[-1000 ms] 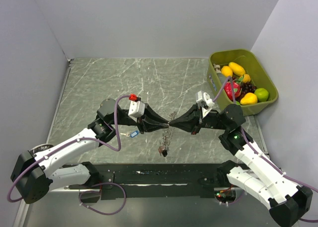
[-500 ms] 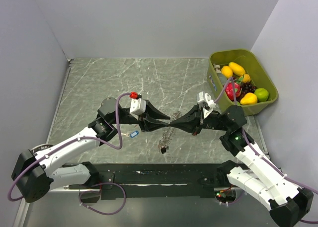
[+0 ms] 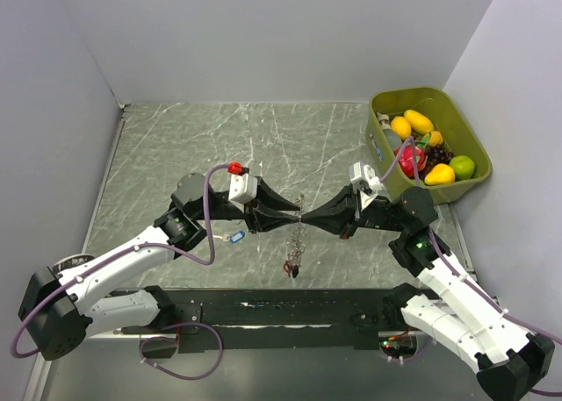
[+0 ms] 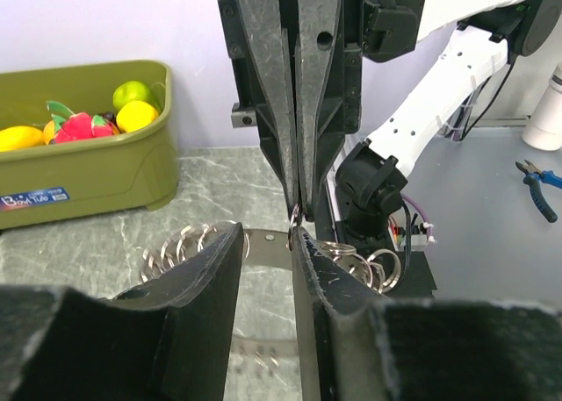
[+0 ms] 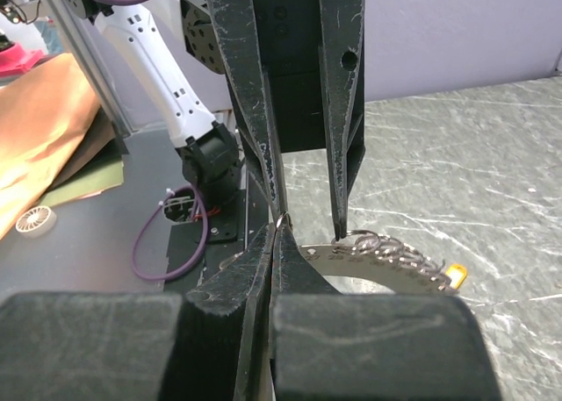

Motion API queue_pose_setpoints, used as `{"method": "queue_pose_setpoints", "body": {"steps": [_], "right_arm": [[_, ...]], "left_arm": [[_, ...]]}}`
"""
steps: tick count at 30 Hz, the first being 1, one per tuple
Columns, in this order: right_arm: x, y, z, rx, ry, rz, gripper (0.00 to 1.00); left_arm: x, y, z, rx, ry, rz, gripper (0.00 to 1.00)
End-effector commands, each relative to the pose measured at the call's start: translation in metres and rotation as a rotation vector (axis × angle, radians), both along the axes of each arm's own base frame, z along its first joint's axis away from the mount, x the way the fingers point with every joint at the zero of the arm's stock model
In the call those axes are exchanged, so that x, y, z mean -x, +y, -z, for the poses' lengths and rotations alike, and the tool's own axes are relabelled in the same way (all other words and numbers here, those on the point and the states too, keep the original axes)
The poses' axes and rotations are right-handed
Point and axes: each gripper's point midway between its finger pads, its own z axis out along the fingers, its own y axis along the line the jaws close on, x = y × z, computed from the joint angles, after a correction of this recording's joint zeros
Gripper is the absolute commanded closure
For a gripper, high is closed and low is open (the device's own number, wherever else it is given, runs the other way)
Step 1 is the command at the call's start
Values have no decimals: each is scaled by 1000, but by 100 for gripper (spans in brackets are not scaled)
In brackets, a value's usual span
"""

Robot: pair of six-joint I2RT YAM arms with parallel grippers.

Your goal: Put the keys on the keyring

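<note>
Keyring [image 3: 298, 236]: off the surface [image 3: 193, 138], hanging edge-on below the spot where the two hands meet, mid-workspace. Its rim is crowded with small split rings. A reddish piece [image 3: 290, 267] dangles at the low end, likely a key already threaded. A yellow tag [image 5: 454, 269] shows at the far end of the rim in the right wrist view.

Right hand [image 5: 277, 234]: fingers pressed together, pinching one small loop at the top of the keyring. It appears to carry the weight.

Left hand [image 4: 266, 234]: fingers a narrow gap apart, tip to tip with the right hand. The ring's band passes through the gap and nothing looks squeezed.

Blue-tagged key [image 3: 235, 237]: flat on the surface, just beside the left arm, apart from the ring.

Green bin [image 3: 411, 91] of fruit at far right, not involved.

Judgement: the ring is being presented in the air, part loaded, with the blue key not yet on. The next move calls for the left hand to close on the ring at the right hand's fingertips before the right lets go. A hanging ring swings easily, and the key's hole must meet a thin split ring.
</note>
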Motion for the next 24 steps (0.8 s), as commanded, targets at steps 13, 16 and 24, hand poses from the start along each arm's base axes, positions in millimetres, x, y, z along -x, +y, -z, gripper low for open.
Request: {"method": "queue_pose_setpoints", "body": {"steps": [13, 16, 24], "right_arm": [[6, -5, -26, -71, -94, 21, 100], [5, -4, -25, -68, -91, 23, 100], [3, -5, -22, -63, -86, 36, 100]], "left_arm": [[2, 0, -4, 16, -10, 14, 75], [4, -2, -6, 20, -7, 39, 76], [7, 0, -10, 36, -18, 47, 68]]}}
